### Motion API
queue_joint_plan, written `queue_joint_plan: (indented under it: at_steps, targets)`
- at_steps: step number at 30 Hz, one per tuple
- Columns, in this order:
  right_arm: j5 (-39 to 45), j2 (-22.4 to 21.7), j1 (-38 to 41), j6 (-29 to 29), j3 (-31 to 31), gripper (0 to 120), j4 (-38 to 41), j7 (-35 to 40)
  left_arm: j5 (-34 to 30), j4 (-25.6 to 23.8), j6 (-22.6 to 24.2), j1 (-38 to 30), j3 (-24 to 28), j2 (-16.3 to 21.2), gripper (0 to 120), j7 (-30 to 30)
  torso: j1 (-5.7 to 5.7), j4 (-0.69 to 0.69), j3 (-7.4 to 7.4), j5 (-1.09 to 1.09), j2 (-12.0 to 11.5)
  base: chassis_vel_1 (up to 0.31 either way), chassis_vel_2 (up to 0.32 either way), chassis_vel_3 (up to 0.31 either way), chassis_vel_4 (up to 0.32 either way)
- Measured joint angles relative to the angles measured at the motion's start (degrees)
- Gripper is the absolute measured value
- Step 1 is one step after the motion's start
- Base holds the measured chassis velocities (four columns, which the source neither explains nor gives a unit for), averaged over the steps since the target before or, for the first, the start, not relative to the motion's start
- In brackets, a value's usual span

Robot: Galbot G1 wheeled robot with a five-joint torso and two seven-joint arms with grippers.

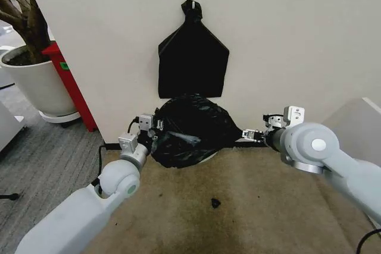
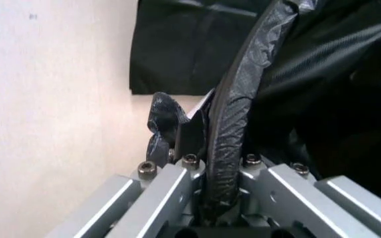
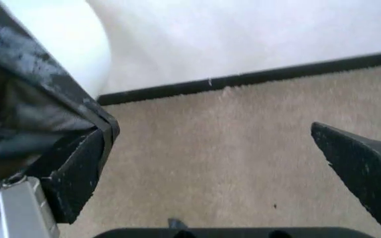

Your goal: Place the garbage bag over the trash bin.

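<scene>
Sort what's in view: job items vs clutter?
Job:
garbage bag, draped over the trash bin
left tool, shut on the bag's edge
right tool, open, one finger against the bag

Clutter:
black bundle hung on the wall
plant pot
dark scrap on the carpet

- head view is evenly lit by soft, diffuse indoor light; the wall [image 1: 286, 40] is bright and plain, without hard shadows.
- pale glints sit on the creases of the garbage bag [image 1: 190, 132], while the flat black bundle [image 1: 192, 60] above it stays matte and nearly featureless.
- left wrist view is dim on the plastic side, washed out on the wall side, and the near metal is soft.
- right wrist view is blurred throughout, carpet [image 3: 230, 148] grain smeared, with a pale haze along the dark near edges.
</scene>
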Motion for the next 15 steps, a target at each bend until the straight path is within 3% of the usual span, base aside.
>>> queue_joint_plan:
  at_steps: [15]
  targets:
    - [1.87, 0.12, 2.69, 12.98, 3.51, 100, 9.7, -0.23, -0.76, 3.53, 0.81, -3.27, 2.23, -2.26, 1, -2.18, -0.01, 0.02, -0.01, 0.01, 0.0, 0.0, 0.0, 0.0, 0.0]
